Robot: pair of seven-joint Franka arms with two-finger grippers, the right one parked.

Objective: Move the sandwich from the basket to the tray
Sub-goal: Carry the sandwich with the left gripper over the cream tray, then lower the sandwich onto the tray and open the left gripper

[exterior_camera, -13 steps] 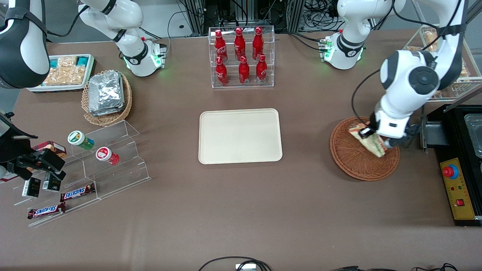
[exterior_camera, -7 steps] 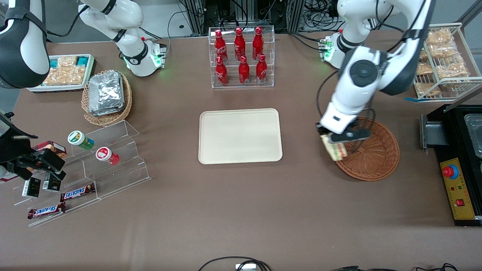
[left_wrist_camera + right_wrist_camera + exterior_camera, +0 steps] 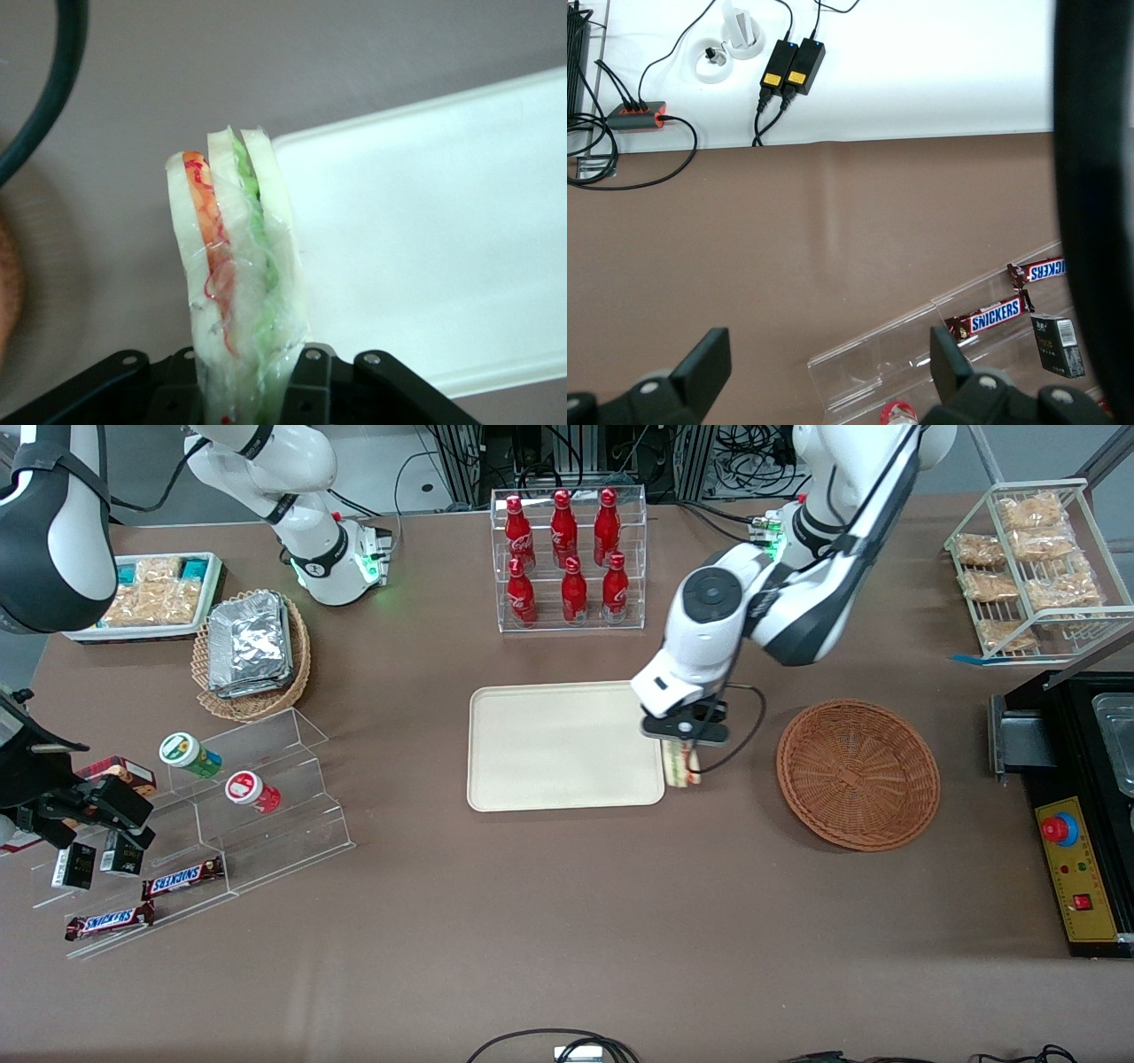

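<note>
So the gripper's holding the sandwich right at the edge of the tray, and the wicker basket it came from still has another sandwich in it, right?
Not quite: the basket holds nothing, as the front view shows. The rest stands: the gripper holds the sandwich at the tray's edge.

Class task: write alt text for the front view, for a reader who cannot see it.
The left arm's gripper holds the wrapped sandwich at the edge of the cream tray nearer the brown wicker basket, which sits toward the working arm's end.
</note>
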